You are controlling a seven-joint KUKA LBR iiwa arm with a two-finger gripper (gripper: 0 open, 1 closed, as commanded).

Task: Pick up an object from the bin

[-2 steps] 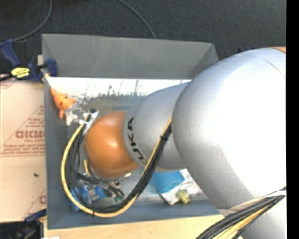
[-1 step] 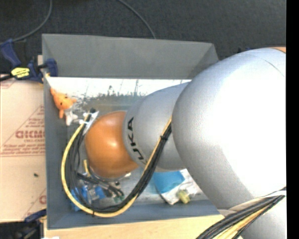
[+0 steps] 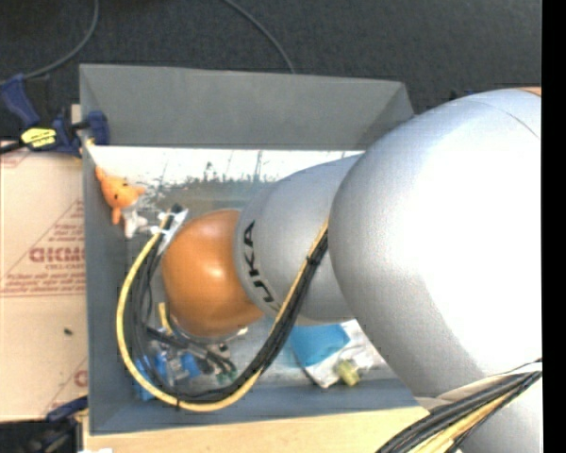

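Apparently nothing is lifted yet: the tool (image 3: 183, 357) hangs low in the grey metal bin (image 3: 236, 111) beside a flat blue packet (image 3: 316, 343); its grip I cannot tell.

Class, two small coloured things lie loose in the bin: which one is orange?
The small orange thing in the bin's upper-left corner; the blue thing lies by the lower wall.

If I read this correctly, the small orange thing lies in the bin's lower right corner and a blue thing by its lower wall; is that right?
Not quite: the camera view shows the small orange thing in the bin's upper left corner; the blue thing is by the lower wall.
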